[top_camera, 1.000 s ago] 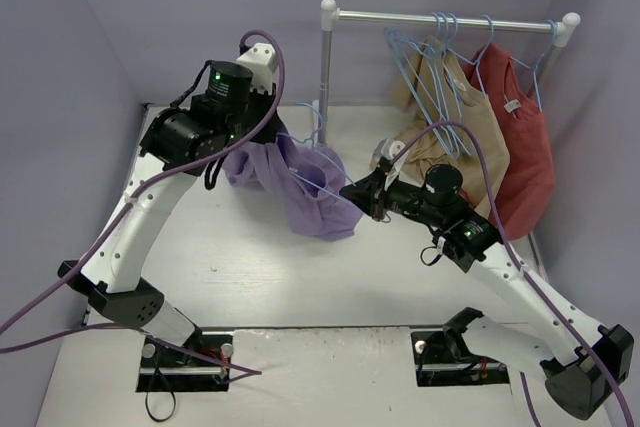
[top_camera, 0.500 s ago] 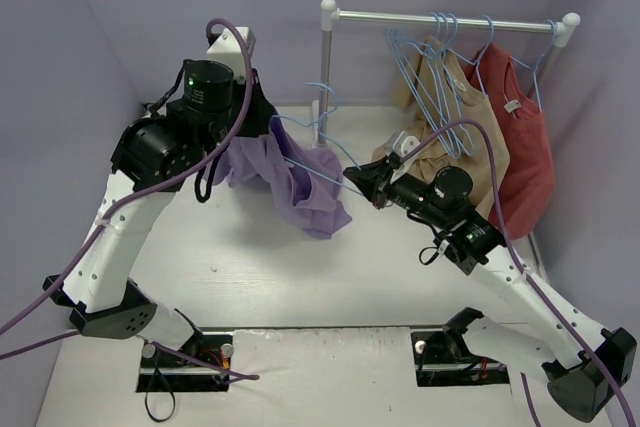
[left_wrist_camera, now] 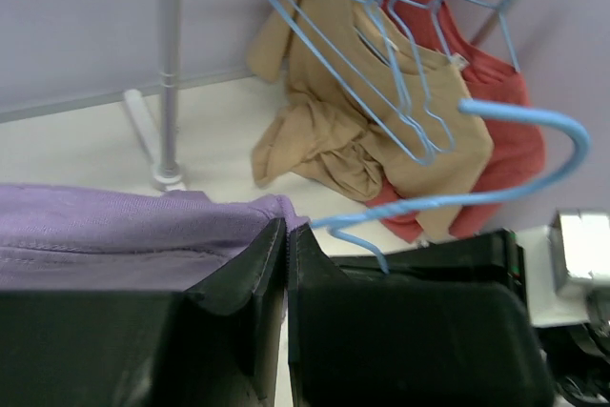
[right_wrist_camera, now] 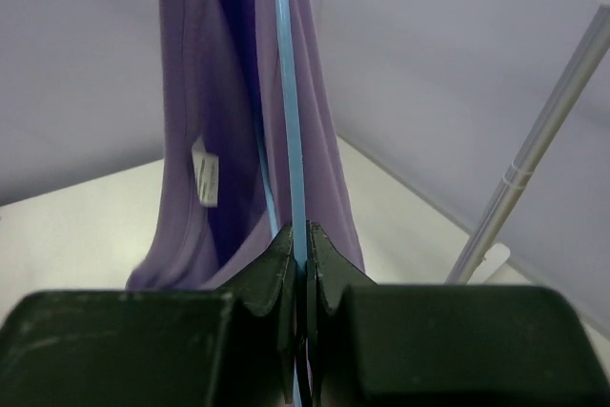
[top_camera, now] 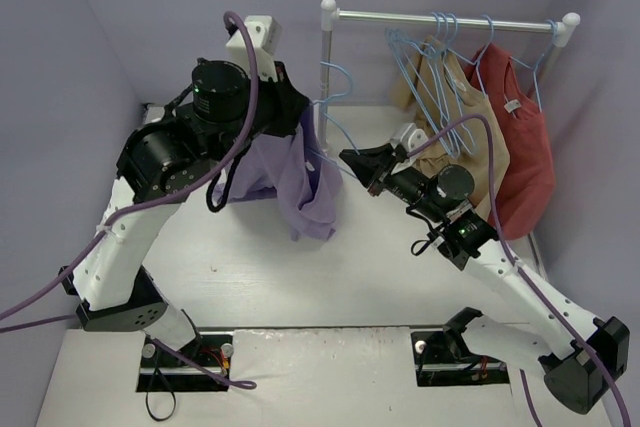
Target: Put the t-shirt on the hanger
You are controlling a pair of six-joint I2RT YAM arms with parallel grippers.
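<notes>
The top camera looks down from above and behind the arm bases, taking in the whole worktop (top_camera: 300, 277) and facing the rack (top_camera: 450, 19) at the back. Each wrist camera sits close behind its own pincer. The view past the left pincer (left_wrist_camera: 286, 231) faces the rack, and the view past the right pincer (right_wrist_camera: 301, 235) faces the t-shirt (right_wrist_camera: 200, 64). All three show the post (left_wrist_camera: 170, 54).

The left arm has risen and swung back toward the rack (top_camera: 327, 57), and its tool (left_wrist_camera: 286, 231) carries the t-shirt (top_camera: 300, 182) higher. A second ago the cloth sagged in a wide bunch low over the bench (top_camera: 300, 277). Now it hangs as a taller, narrower drape. The right tool (right_wrist_camera: 300, 235) has climbed and pushed in toward the rack's post, so the hanger (right_wrist_camera: 288, 92) it pinches stands steeper, its hook lifted close beside that post.
</notes>
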